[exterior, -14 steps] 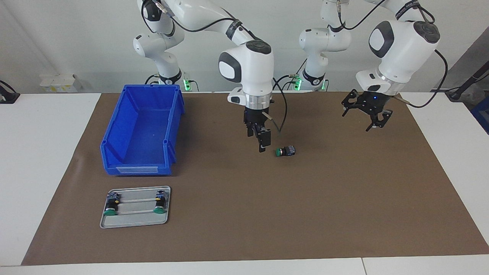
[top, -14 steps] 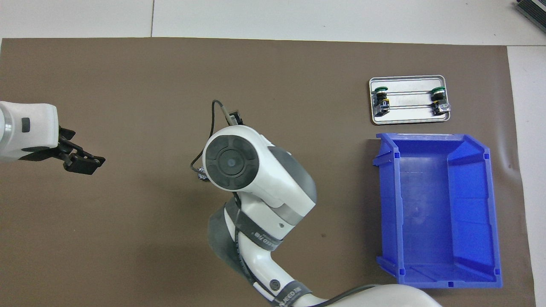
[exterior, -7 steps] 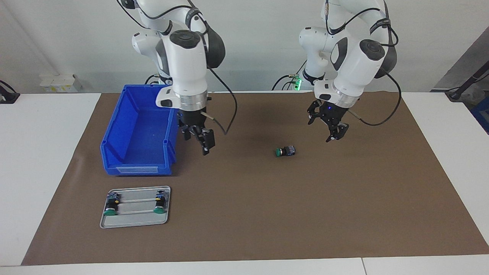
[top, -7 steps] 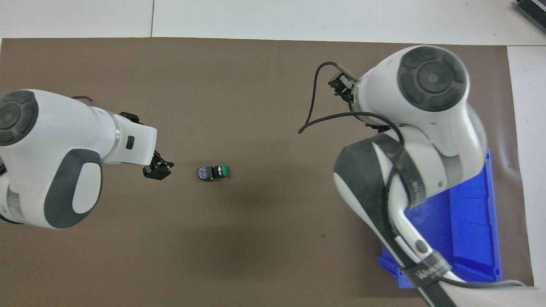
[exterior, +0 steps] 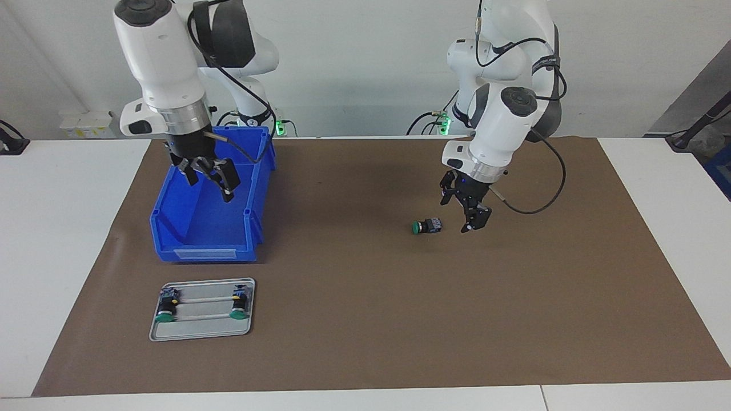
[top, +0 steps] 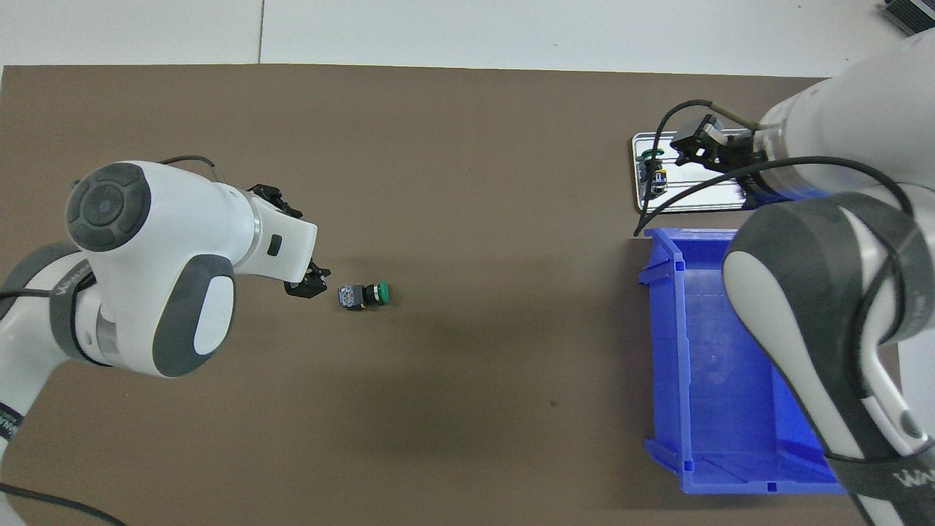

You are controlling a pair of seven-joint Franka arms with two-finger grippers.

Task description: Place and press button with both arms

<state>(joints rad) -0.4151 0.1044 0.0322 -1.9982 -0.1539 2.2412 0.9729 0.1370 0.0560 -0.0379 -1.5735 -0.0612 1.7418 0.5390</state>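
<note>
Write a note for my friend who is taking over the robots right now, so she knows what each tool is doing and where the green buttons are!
Left tool: open, low over the brown mat, beside the blue-grey rear block of the loose green-capped push-button, not touching it.
Right tool: open, holding nothing, up over the blue plastic bin.
Button: lies on its side mid-mat. Two more green-capped buttons sit on the silver metal tray, farther from the robots than the bin.
Done: the loose button lies out on the mat.
Left: picking it up; no tool touches it yet.
</note>
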